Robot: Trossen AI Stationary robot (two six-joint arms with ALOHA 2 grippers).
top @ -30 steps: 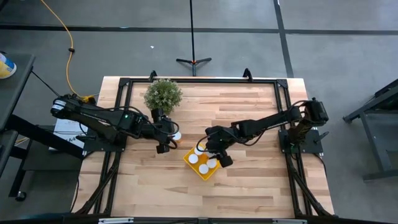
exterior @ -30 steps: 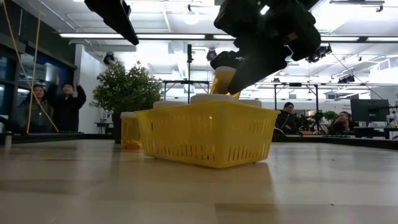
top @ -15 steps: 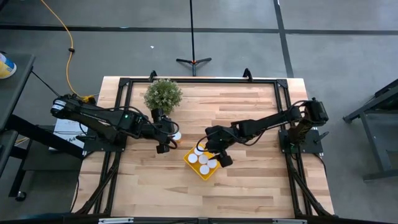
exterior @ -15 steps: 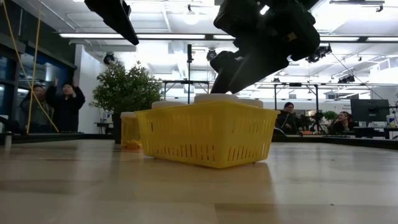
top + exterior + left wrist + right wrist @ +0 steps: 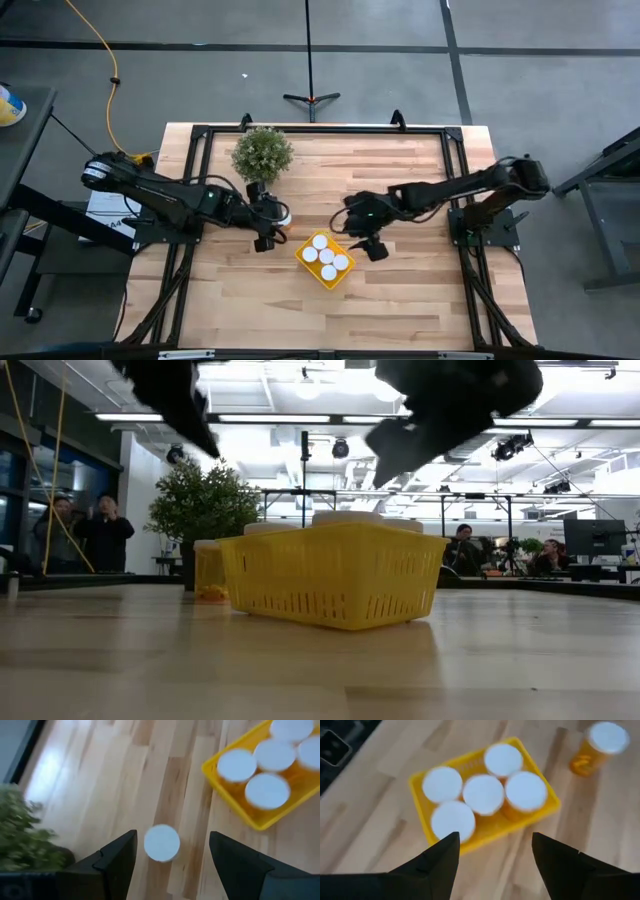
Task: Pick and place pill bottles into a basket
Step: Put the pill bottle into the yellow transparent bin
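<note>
High view, basket: we see the small yellow plastic basket (image 5: 326, 261) mid-table, five white-capped orange pill bottles (image 5: 483, 794) inside.
Sixth bottle (image 5: 162, 842): upright near the plant-side edge.
Left gripper (image 5: 264, 219): wide, over it.
Right gripper (image 5: 365, 240): wide, empty, beside the basket.

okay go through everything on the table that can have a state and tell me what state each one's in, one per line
basket: upright on the table, holding five capped pill bottles.
bottles in the basket: five, upright, capped.
sixth bottle: upright on the table outside the basket, capped, not gripped.
left gripper: open, above the sixth bottle.
right gripper: open, empty, raised beside the basket.
potted plant: upright.
</note>
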